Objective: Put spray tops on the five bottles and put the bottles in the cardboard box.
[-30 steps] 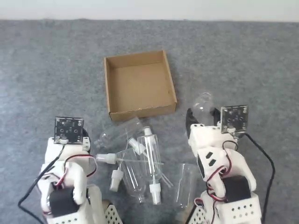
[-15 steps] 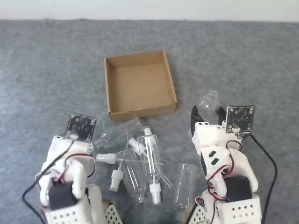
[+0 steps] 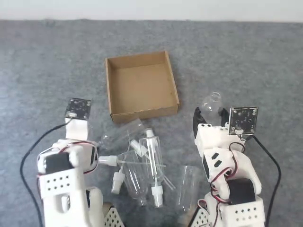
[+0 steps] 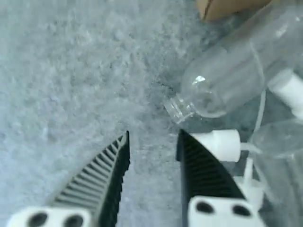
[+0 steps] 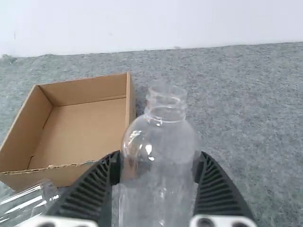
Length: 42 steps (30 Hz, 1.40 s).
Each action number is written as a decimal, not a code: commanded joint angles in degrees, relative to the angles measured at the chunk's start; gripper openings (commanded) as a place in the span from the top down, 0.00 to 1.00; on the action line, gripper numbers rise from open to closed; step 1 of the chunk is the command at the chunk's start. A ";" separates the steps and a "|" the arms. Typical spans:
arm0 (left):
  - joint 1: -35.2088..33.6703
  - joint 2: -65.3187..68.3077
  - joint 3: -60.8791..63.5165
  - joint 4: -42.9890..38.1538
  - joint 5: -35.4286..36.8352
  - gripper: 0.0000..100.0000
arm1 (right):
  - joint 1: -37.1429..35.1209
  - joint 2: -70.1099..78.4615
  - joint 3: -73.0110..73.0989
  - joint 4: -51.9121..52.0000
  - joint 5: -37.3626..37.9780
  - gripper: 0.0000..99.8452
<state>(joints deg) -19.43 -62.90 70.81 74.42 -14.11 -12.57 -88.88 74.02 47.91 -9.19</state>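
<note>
beside the cardboard box (image 3: 137, 56) the right gripper (image 5: 156, 160) clamps an uncapped bottle (image 5: 161, 125) upright; the left gripper (image 4: 154, 137), parted and empty, next needs the nearby spray top (image 4: 218, 140).

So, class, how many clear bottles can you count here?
5 bottles: one in the right gripper, three heaped between the arms near the box, one lying beside the right arm. The heap may hide more.
</note>
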 commanded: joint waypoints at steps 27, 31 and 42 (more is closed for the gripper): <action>8.53 18.29 -3.30 -7.74 34.81 0.77 | 0.57 -1.27 -0.70 -1.63 -0.35 0.92; 8.53 18.37 -4.00 -6.86 36.04 0.73 | 0.57 -1.27 -0.62 -1.63 -0.35 0.92; 8.62 18.46 -4.53 -5.89 37.54 0.74 | 0.57 -1.19 -0.62 -1.63 -0.35 0.92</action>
<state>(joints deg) -11.08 -44.88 70.81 67.91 22.46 -12.57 -88.88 74.02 47.91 -9.19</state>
